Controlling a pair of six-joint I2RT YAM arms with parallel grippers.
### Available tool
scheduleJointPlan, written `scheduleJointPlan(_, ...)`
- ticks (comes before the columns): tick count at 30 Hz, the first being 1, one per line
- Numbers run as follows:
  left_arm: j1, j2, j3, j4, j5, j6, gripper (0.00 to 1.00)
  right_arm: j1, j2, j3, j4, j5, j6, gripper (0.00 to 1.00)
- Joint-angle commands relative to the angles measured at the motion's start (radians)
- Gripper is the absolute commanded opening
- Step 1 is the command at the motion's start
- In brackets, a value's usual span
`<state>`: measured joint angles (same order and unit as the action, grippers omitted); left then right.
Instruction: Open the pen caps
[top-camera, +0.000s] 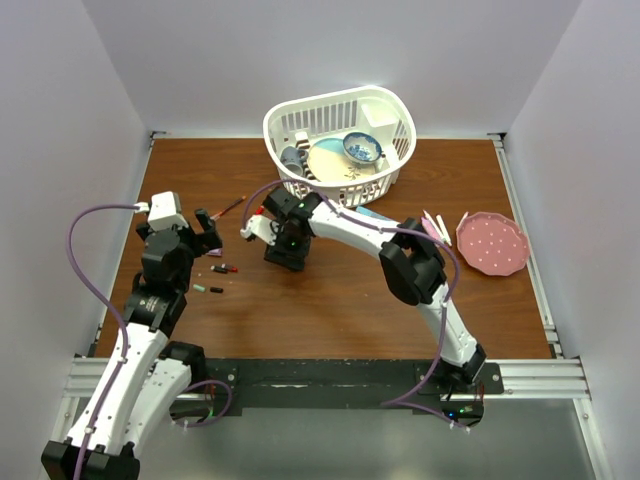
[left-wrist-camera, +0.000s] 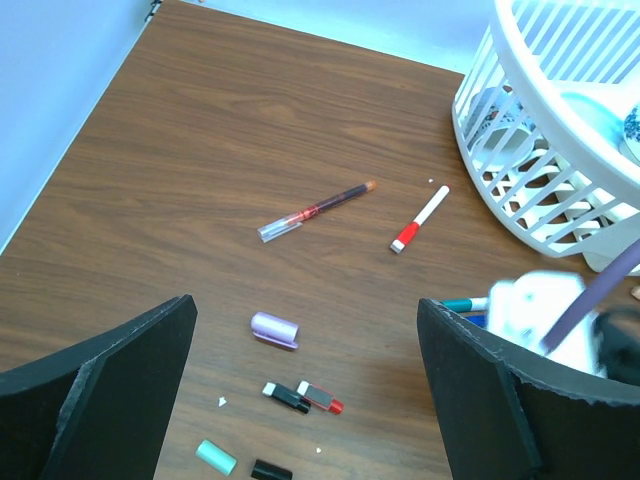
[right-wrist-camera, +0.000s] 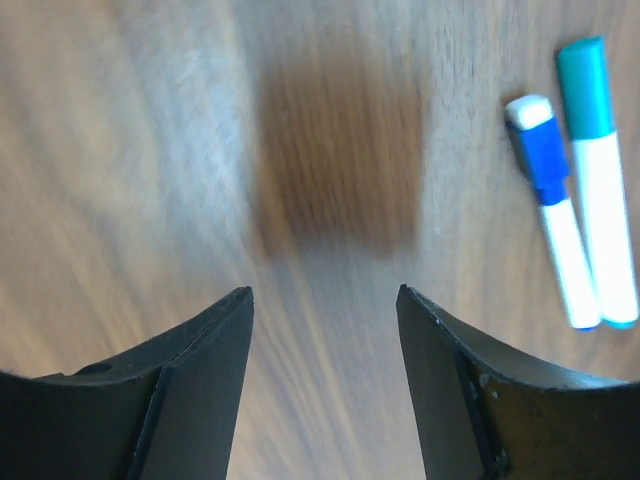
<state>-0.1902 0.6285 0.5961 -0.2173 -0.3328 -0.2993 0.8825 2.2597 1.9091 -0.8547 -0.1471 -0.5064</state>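
Observation:
Loose pen caps lie on the brown table under my left gripper (left-wrist-camera: 305, 302): a purple cap (left-wrist-camera: 274, 329), a black cap (left-wrist-camera: 285, 396) touching a red cap (left-wrist-camera: 322, 397), a teal cap (left-wrist-camera: 216, 457) and another black cap (left-wrist-camera: 271, 469). That gripper (top-camera: 210, 235) hangs open above them, holding nothing. A white marker with a red cap (left-wrist-camera: 404, 238) lies farther off. My right gripper (top-camera: 288, 255) points down at bare wood, open and empty (right-wrist-camera: 323, 295). To its right lie two white markers, one wearing a blue cap (right-wrist-camera: 540, 150), one a teal cap (right-wrist-camera: 585, 85).
A thin red pen (left-wrist-camera: 318, 210) lies beyond the caps. A white basket (top-camera: 395, 105) with dishes stands at the back centre, close to the right arm. A pink plate (top-camera: 492, 243) and pale pens (top-camera: 433, 226) sit at the right. White walls close in both sides.

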Motion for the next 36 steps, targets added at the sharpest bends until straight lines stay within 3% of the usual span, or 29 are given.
scheduleJointPlan(1,0.009,-0.012,0.010,0.052,0.021,0.006,0.98,-0.105,-0.048,0.114,-0.119,-0.203,-0.310,0.64)
scheduleJointPlan(4,0.011,-0.012,0.010,0.056,0.029,0.011,0.98,-0.125,-0.083,0.045,-0.103,-0.261,-0.511,0.63)
scheduleJointPlan(7,0.012,-0.012,0.010,0.058,0.040,0.014,0.98,-0.126,-0.112,-0.010,-0.035,-0.224,-0.557,0.64)
scheduleJointPlan(12,0.017,-0.010,0.008,0.065,0.061,0.020,0.98,-0.129,-0.064,0.079,-0.071,-0.154,-0.514,0.59)
scheduleJointPlan(14,0.018,-0.010,0.007,0.068,0.064,0.022,0.98,-0.134,-0.077,0.056,-0.072,-0.121,-0.466,0.52)
scheduleJointPlan(17,0.020,-0.013,0.007,0.067,0.069,0.023,0.98,-0.166,-0.156,-0.060,-0.053,-0.118,-0.388,0.41)
scheduleJointPlan(20,0.020,-0.018,0.005,0.072,0.080,0.025,0.98,-0.220,-0.314,-0.259,0.028,-0.138,-0.313,0.40)
scheduleJointPlan(25,0.024,-0.018,0.004,0.076,0.100,0.025,0.98,-0.344,-0.549,-0.533,0.190,-0.193,-0.171,0.45)
scheduleJointPlan(30,0.026,-0.016,0.005,0.078,0.109,0.023,0.98,-0.592,-0.684,-0.746,0.445,-0.238,0.023,0.57)
scheduleJointPlan(36,0.026,0.004,0.005,0.073,0.112,0.023,0.98,-0.657,-0.654,-0.863,0.692,-0.189,-0.087,0.62)
